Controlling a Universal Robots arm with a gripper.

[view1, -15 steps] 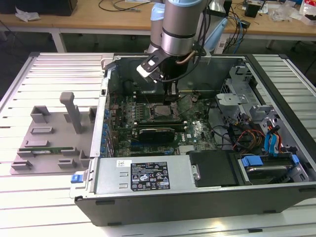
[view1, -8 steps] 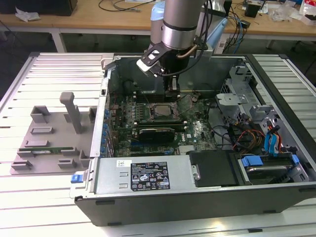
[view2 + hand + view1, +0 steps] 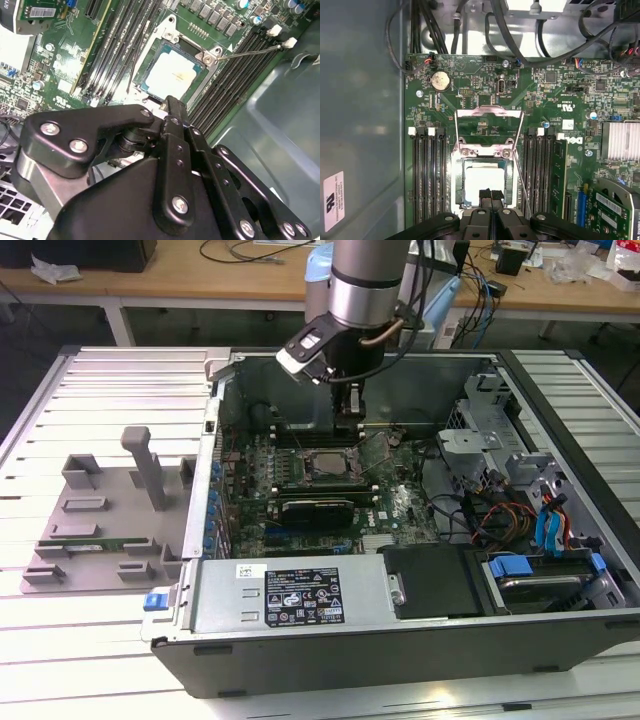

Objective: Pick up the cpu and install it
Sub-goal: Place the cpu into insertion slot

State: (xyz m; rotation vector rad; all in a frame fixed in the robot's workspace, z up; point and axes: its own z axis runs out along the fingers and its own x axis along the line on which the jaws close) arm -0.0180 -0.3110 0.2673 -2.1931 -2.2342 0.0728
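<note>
Open computer case [image 3: 400, 665] lying on its side on a slatted metal surface [image 3: 90, 650], with the arm [image 3: 365, 280] reaching down into it over the green motherboard [image 3: 390, 505]. The cpu [image 3: 325, 467], a square chip with a pale silvery top plate, lies flat inside the socket frame [image 3: 485, 152] near the middle of the board. The load plate [image 3: 489, 113] is swung open and stands clear of the chip, so the top of the cpu is uncovered in both wrist views. The thin wire retention lever [image 3: 250, 49] is raised beside the socket. Rows of black memory slots [image 3: 430, 170] flank the socket on both sides. The jaws are pressed together with nothing between them. In the first wrist view their tips sit over the edge of the cpu [image 3: 481, 181]. In the second wrist view they point at the chip [image 3: 170, 74] from just beside the socket frame. Whether the tips touch the chip cannot be told. A coin cell battery [image 3: 439, 80] and a finned heatsink [image 3: 620, 140] lie elsewhere on the board. A grey moulded fixture tray [image 3: 100, 510] rests on the surface outside the case, toward the exterior view's left.
</note>
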